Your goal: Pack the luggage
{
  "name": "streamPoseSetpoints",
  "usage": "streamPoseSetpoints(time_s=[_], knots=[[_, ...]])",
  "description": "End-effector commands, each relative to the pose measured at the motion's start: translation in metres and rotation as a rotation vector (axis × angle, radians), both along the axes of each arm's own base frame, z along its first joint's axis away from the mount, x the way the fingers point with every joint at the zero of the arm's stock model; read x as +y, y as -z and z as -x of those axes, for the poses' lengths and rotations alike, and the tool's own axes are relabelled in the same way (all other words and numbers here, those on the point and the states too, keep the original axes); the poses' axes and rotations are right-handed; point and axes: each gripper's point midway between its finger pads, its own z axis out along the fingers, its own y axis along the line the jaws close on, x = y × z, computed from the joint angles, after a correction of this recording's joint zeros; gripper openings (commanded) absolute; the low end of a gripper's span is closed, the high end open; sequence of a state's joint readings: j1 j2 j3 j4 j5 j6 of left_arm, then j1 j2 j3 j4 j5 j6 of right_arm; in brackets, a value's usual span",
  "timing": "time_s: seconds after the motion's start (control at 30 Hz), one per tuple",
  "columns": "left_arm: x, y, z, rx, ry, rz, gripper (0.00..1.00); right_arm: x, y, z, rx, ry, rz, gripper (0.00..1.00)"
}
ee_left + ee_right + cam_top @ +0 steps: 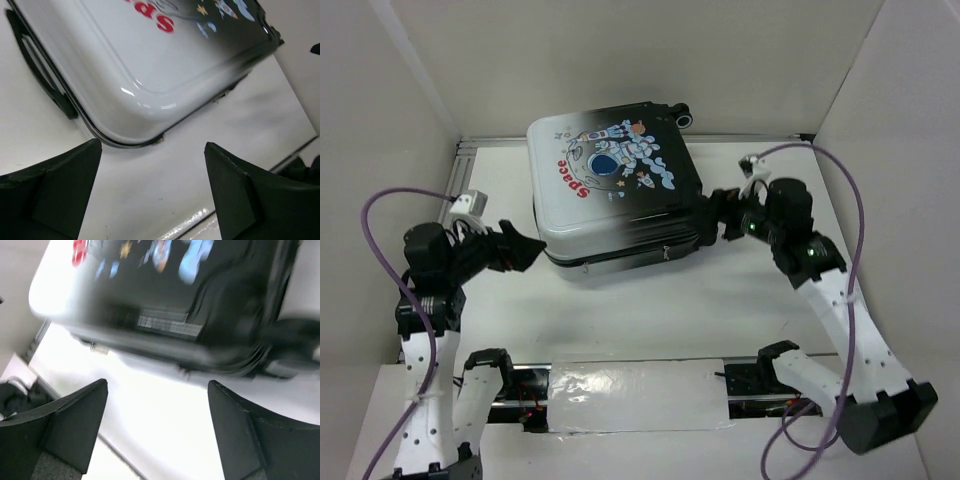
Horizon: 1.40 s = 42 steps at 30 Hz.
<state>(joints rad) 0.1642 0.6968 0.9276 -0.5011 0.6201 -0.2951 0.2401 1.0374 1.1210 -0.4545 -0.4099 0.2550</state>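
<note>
One closed luggage lies between two arms, jaws spread wide.

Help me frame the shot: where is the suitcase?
Top view: the suitcase lies closed on the table, centre-back, between the left gripper and the right gripper.

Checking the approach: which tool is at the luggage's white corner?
The left tool, open, points at the white near corner of the luggage; the right tool faces its black side.
</note>
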Motion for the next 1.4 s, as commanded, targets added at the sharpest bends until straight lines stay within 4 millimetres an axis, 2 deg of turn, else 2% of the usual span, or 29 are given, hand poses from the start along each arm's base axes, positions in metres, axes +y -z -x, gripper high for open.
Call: streamPoseSetpoints(time_s=[0.0, 0.03, 0.17, 0.2, 0.27, 0.3, 0.4, 0.5, 0.53, 0.57, 0.63, 0.67, 0.73, 0.77, 0.83, 0.97, 1.03, 1.17, 1.23, 1.3, 1.33, 1.37], knots=[[-0.024, 0.021, 0.026, 0.063, 0.11, 0.077, 0.96, 0.013, 0.016, 0.029, -0.029, -0.007, -0.016, 0.87], [-0.028, 0.026, 0.026, 0.075, 0.126, 0.096, 0.95, 0.017, 0.042, 0.034, 0.026, -0.011, 0.005, 0.85], [-0.027, 0.05, 0.023, 0.137, 0.089, 0.11, 0.93, 0.04, 0.083, 0.044, 0.106, -0.025, 0.11, 0.83], [-0.026, 0.063, 0.023, 0.16, 0.092, 0.103, 0.93, 0.049, 0.093, 0.049, 0.117, -0.029, 0.141, 0.83], [-0.031, 0.076, 0.024, 0.206, 0.122, 0.124, 0.93, 0.057, 0.106, 0.051, 0.129, -0.04, 0.177, 0.83], [-0.034, 0.075, 0.023, 0.209, 0.145, 0.134, 0.93, 0.064, 0.117, 0.054, 0.152, -0.044, 0.204, 0.83], [-0.037, 0.08, 0.015, 0.26, 0.146, 0.178, 0.93, 0.07, 0.133, 0.057, 0.185, -0.022, 0.24, 0.83], [-0.032, 0.098, 0.008, 0.287, 0.092, 0.183, 0.92, 0.074, 0.143, 0.062, 0.198, -0.001, 0.254, 0.83], [-0.033, 0.112, 0.01, 0.332, 0.08, 0.208, 0.92, 0.076, 0.141, 0.061, 0.184, 0.014, 0.249, 0.83], [-0.037, 0.112, 0.008, 0.32, 0.09, 0.219, 0.92, 0.071, 0.151, 0.063, 0.202, 0.036, 0.262, 0.83], [-0.044, 0.12, 0.007, 0.346, 0.064, 0.255, 0.92, 0.072, 0.146, 0.062, 0.19, 0.07, 0.22, 0.82], [-0.046, 0.136, 0.009, 0.378, 0.047, 0.265, 0.92, 0.071, 0.149, 0.062, 0.194, 0.084, 0.216, 0.82], [-0.058, 0.137, 0.002, 0.335, 0.041, 0.302, 0.92, 0.068, 0.151, 0.063, 0.188, 0.1, 0.199, 0.82], [-0.064, 0.152, 0.006, 0.35, 0.049, 0.317, 0.92, 0.07, 0.148, 0.061, 0.184, 0.104, 0.182, 0.82], [-0.081, 0.144, 0.002, 0.286, 0.084, 0.345, 0.92, 0.068, 0.152, 0.062, 0.19, 0.104, 0.189, 0.82], [-0.086, 0.159, -0.008, 0.271, 0.034, 0.298, 0.93, 0.067, 0.157, 0.057, 0.194, 0.127, 0.213, 0.82], [-0.088, 0.158, -0.013, 0.24, 0.039, 0.31, 0.93, 0.068, 0.153, 0.052, 0.18, 0.136, 0.194, 0.82], [-0.082, 0.15, -0.024, 0.138, -0.001, 0.324, 0.93, 0.067, 0.157, 0.049, 0.192, 0.157, 0.178, 0.82], [-0.076, 0.147, -0.026, 0.075, -0.022, 0.32, 0.93, 0.063, 0.168, 0.048, 0.212, 0.173, 0.186, 0.8], [-0.063, 0.149, -0.032, 0.022, -0.085, 0.296, 0.94, 0.058, 0.167, 0.041, 0.203, 0.197, 0.171, 0.79], [-0.061, 0.14, -0.036, -0.02, -0.095, 0.306, 0.94, 0.058, 0.167, 0.041, 0.203, 0.197, 0.171, 0.79], [-0.053, 0.142, -0.039, -0.037, -0.119, 0.299, 0.94, 0.057, 0.169, 0.038, 0.204, 0.199, 0.174, 0.79]])
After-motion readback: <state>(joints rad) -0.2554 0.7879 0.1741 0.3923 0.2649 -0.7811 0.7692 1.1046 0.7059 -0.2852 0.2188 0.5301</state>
